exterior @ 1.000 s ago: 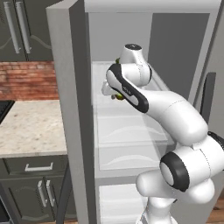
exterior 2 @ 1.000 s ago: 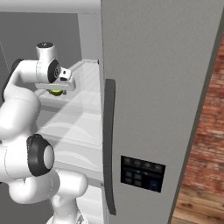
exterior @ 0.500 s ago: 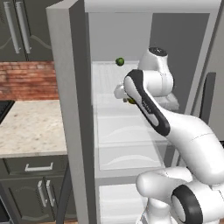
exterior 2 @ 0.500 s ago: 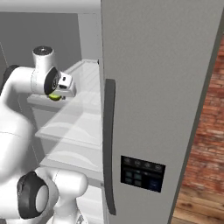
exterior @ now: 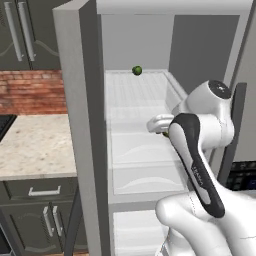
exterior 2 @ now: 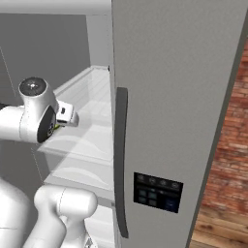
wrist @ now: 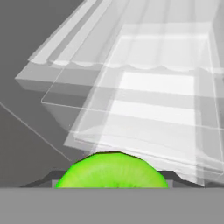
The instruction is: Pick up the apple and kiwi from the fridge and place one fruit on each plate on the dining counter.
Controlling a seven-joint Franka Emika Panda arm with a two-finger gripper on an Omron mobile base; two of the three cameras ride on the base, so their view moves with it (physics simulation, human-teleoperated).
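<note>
Left base view: the arm reaches into the open fridge [exterior: 150, 130]; a small dark green fruit [exterior: 137, 70] sits at the shelf's back. Hand view: the fingers grip the kiwi [wrist: 112, 170], lifted off its shelf. Judging so, the apple and both plates remain.

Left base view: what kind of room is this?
A home kitchen, rendered. An open fridge with white shelves, a speckled stone counter over dark cabinets, and a brick backsplash show it.
</note>
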